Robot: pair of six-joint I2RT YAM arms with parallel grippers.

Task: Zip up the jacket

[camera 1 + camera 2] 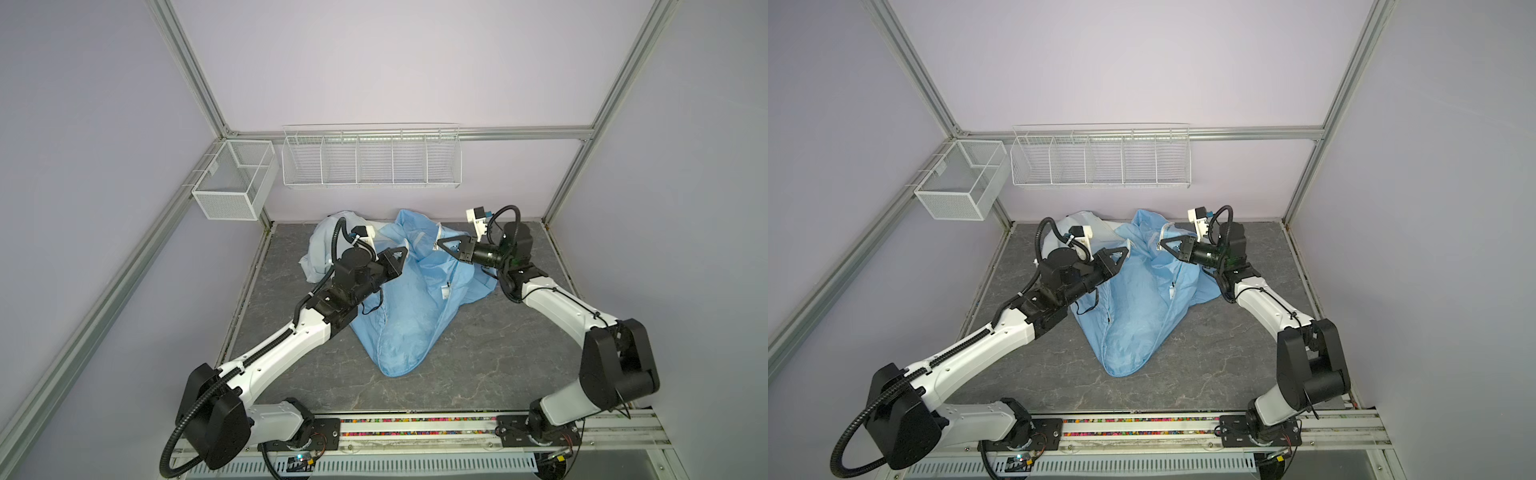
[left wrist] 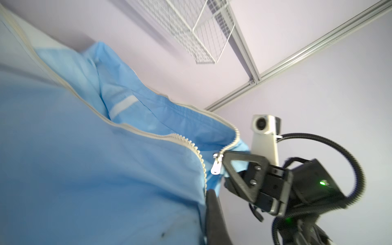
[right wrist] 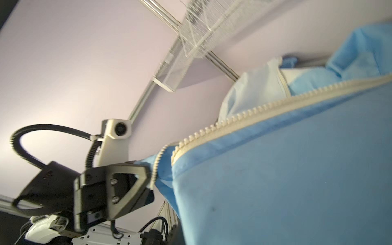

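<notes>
Slider (image 2: 216, 167) just beside right fingers (image 2: 244, 155), clamped on jacket (image 1: 407, 324); left fingers (image 3: 127, 168) clamp zipper edge (image 3: 156, 163); right arm nearer.

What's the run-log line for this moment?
step: zip jacket | left jaws: shut on zipper edge | right jaws: shut on fabric by zipper pull | zipper: halves apart

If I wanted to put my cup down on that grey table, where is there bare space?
Bare table runs along the front, between the jacket and the rail, and on the right between jacket and right arm. The middle and back are crowded: left gripper and right gripper clamp the bunched jacket there.
</notes>
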